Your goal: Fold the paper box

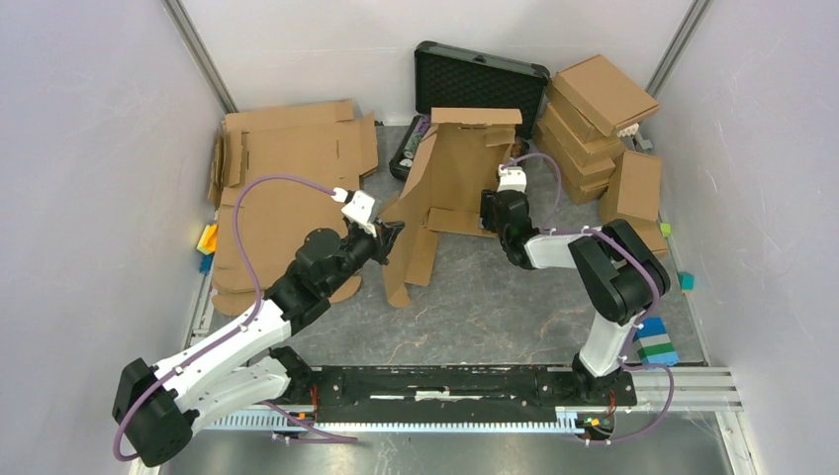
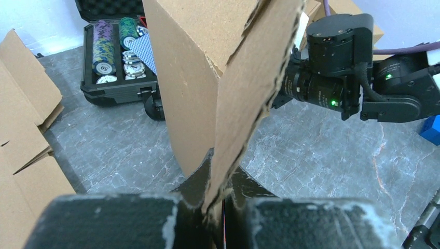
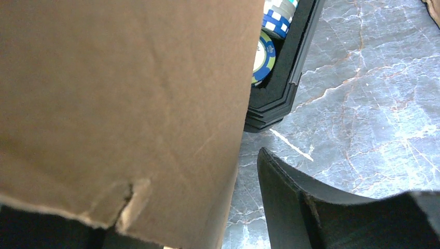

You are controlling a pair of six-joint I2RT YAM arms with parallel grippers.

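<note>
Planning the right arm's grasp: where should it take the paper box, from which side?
Probably the right edge of the paper box, from the right, jaws straddling the thin upright sheet. The left gripper pinches its left flap; the right gripper is open beside that edge.

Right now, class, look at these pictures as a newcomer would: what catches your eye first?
A half-folded paper box stands upright mid-table, its left flap pinched by the left gripper. Behind it lies an open black case holding colourful chips. Folded boxes are stacked at the far right.
</note>
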